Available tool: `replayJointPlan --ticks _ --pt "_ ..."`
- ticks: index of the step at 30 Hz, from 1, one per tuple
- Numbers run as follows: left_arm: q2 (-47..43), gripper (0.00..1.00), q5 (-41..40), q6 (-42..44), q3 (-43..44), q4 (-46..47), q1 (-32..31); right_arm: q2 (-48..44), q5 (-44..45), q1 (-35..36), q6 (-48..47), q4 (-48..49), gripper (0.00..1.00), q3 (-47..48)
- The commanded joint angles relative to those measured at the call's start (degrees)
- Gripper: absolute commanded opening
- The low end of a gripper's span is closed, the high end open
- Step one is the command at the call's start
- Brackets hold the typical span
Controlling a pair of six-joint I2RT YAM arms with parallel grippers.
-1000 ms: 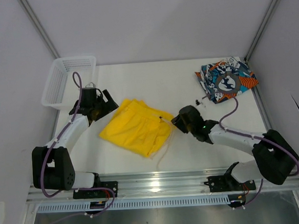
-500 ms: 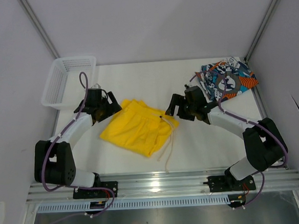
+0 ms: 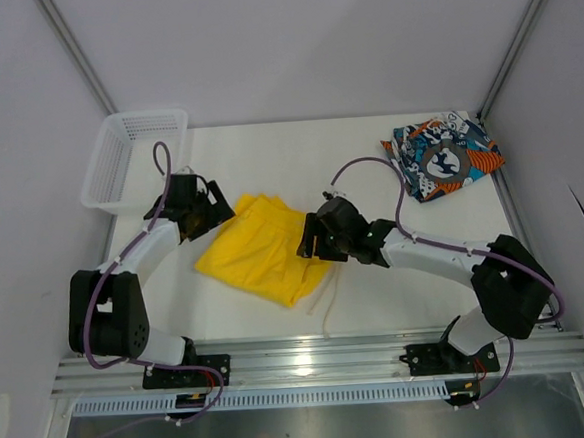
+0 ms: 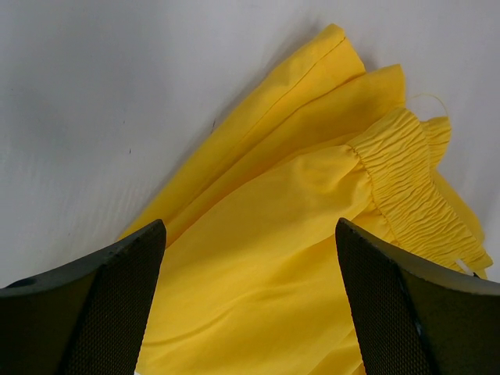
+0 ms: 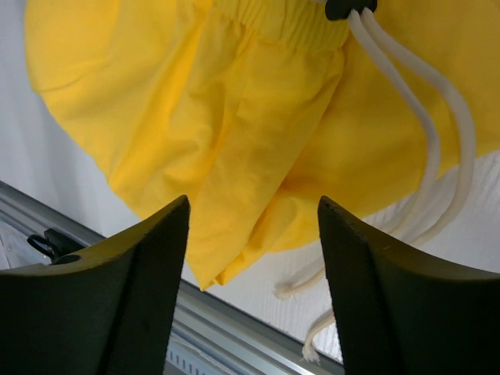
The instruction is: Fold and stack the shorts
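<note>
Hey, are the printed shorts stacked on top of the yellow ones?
No, the printed shorts lie at the far right, well apart from the yellow shorts spread near the middle.

Drawstring shorts [image 3: 264, 249] ctr table [image 3: 298, 158]; other shorts [image 3: 443, 155] far R corner; basket [image 3: 99, 182] far L.
</note>
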Motion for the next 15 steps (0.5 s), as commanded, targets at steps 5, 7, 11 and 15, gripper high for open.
replayJointPlan --ticks 5,7,11,15 --pt "1.5 0.9 -0.3 0.6 0.6 1.8 0.7 7.4 0.6 -0.8 1.4 5.2 0.6 4.1" --pt "1.4 0.9 -0.5 0.7 0.6 1.8 0.8 9.3 0.0 -0.9 1.7 6.0 0.59 4.6" --pt "1.2 0.9 -0.5 0.7 0.6 1.6 0.8 11.8 0.0 -0.9 2.2 6.5 0.57 4.7" --pt "1.3 0.9 -0.6 0.8 0.5 1.8 0.8 13.1 -0.6 -0.9 2.7 8.1 0.48 4.1"
